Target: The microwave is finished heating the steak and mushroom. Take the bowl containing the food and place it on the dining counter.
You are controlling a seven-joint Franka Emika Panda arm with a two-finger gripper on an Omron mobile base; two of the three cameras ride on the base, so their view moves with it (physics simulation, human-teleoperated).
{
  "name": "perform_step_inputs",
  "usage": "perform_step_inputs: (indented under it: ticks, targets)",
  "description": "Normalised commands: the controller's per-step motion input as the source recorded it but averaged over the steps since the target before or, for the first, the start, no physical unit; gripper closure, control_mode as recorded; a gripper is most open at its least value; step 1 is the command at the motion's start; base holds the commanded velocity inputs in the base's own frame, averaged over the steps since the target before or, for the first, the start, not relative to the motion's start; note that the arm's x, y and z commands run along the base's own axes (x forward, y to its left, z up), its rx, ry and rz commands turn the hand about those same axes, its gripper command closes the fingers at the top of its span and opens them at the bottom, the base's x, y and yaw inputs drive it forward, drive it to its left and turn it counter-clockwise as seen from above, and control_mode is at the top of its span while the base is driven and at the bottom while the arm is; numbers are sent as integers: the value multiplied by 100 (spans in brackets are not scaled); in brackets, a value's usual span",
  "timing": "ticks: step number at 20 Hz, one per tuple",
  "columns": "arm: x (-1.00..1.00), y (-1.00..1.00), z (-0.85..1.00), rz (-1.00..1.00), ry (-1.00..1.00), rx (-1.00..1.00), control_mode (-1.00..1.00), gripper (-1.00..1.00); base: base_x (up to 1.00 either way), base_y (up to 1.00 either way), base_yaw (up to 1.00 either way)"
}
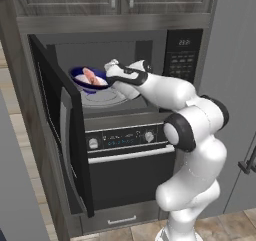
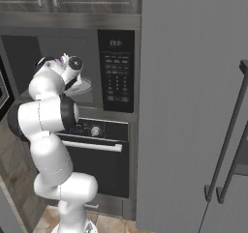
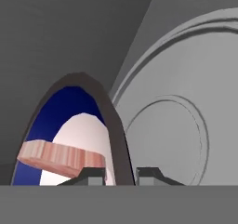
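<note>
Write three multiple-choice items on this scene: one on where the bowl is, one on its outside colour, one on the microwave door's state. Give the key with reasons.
1. Where is the bowl?
A. on the floor
B. inside the microwave
C. on top of the oven handle

2. What colour is the bowl's outside?
A. dark blue
B. yellow
C. green

3. How does the microwave door stand?
A. shut
B. taken off
C. swung open to the left

Key:
1 B: the bowl sits in the grey cavity by the turntable, with the steak in it.
2 A: its rim and wall show dark blue.
3 C: the door hangs wide open, and the gripper reaches in, its fingers either side of the bowl's rim.
</note>
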Motion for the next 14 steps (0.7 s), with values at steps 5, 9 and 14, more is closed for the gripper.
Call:
perform_step_inputs:
  ticks: [5,9,14]
  targets:
    - [-59,-1,6,-3,-21,2,-100,100,0,0,0]
    - [-91,-19,47,-12,-11,0,-100,100,0,0,0]
    - [-100,-52,87,-12,0,0,-100,100,0,0,0]
